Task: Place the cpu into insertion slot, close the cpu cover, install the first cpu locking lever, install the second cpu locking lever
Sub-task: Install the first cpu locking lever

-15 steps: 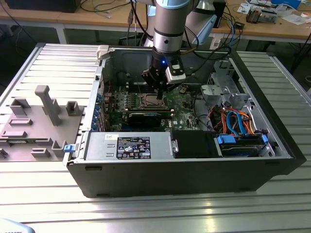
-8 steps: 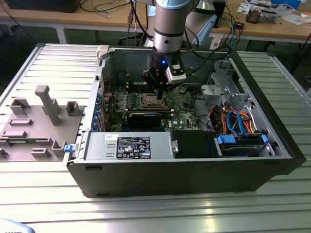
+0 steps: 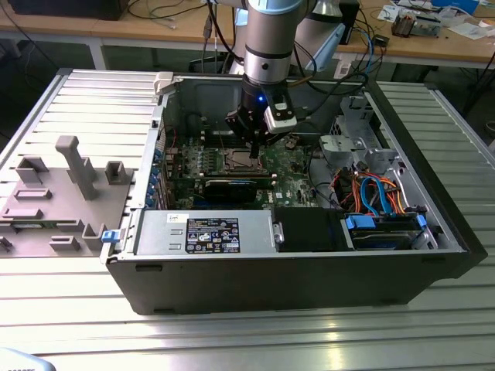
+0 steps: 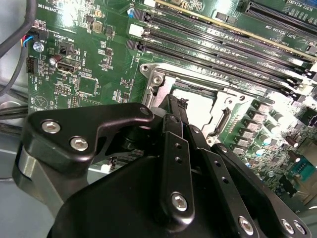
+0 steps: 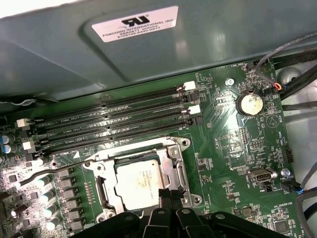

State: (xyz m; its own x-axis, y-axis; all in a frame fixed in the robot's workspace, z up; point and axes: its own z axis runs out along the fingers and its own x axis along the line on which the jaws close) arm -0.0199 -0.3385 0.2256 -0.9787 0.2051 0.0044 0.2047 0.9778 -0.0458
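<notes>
The cpu (image 5: 137, 181), a pale silvery square, lies in the insertion slot (image 3: 240, 160) on the green motherboard (image 5: 233, 144). The cpu cover (image 5: 174, 154), a silvery frame, lies flat around it; it is also seen as cpu cover (image 4: 158, 79) beside the cpu (image 4: 198, 105) in the second wrist view. A thin wire locking lever (image 5: 49, 172) sticks out sideways from the socket. My gripper (image 5: 166, 194) is shut with nothing between its black fingers, its tips at the cover's edge. The same gripper (image 4: 176, 101) (image 3: 255, 145) hangs straight over the socket inside the open case.
Long black memory slots (image 5: 114, 119) run beside the socket, and a coin battery (image 5: 249, 104) lies further off. The case wall (image 5: 74, 54) rises close behind. A power supply (image 3: 209, 232), a cabled drive cage (image 3: 379, 193) and a grey fixture (image 3: 69, 178) on the exterior view's left surround the board.
</notes>
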